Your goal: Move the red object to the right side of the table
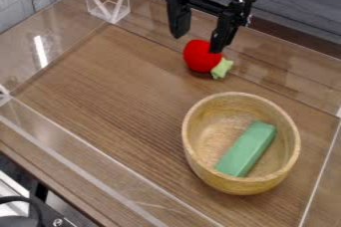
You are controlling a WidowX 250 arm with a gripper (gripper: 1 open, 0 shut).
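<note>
Gripper (197,32) spread wide, hanging just above red object (201,55) at back-centre of table (94,92); looks light, hard, glossy, likely to roll or slip; pinch across its round middle, avoid green stub.

We see a matte red object (200,55) on the smooth wood-grain table (107,92). Its walls (54,32) look like clear acrylic; the bowl (213,121) looks like pale wood.

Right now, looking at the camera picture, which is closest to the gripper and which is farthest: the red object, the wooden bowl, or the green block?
1. The red object: right under the open gripper, at the table's far side.
2. The wooden bowl: nearer the camera, to the right.
3. The green block: lying inside the bowl, farthest.
</note>
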